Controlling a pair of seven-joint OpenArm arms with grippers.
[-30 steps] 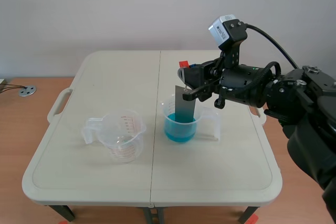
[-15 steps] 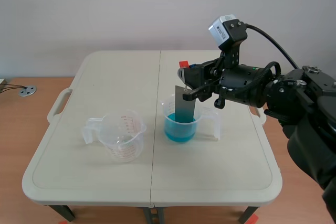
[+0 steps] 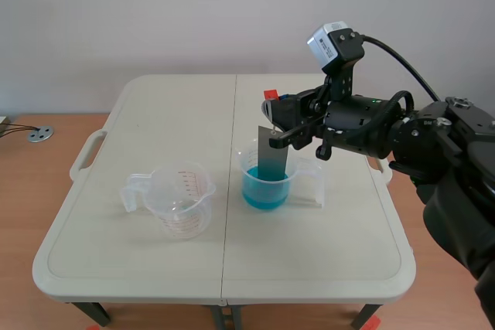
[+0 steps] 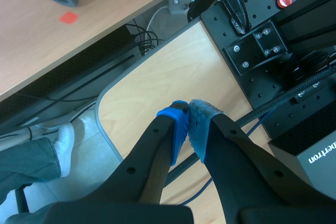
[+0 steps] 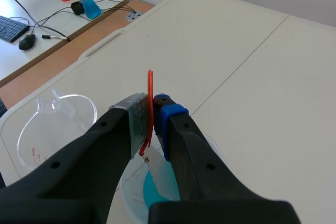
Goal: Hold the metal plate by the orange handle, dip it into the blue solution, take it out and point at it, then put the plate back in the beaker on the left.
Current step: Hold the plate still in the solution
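The right gripper (image 5: 150, 113) was clamped on the orange handle (image 5: 149, 90), and the metal plate (image 3: 273, 161) hung upright in the blue solution (image 3: 259, 195); how deep it reached was hard to judge. A good dip meant keeping the plate vertical, clear of the beaker (image 3: 241, 171) wall, then lifting straight. The left gripper (image 4: 189, 121) was pinched closed on nothing, away from the beakers. Nothing had shifted since a second before.

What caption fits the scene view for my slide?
Right tool holds the metal plate by its orange handle, lower end in the blue solution.
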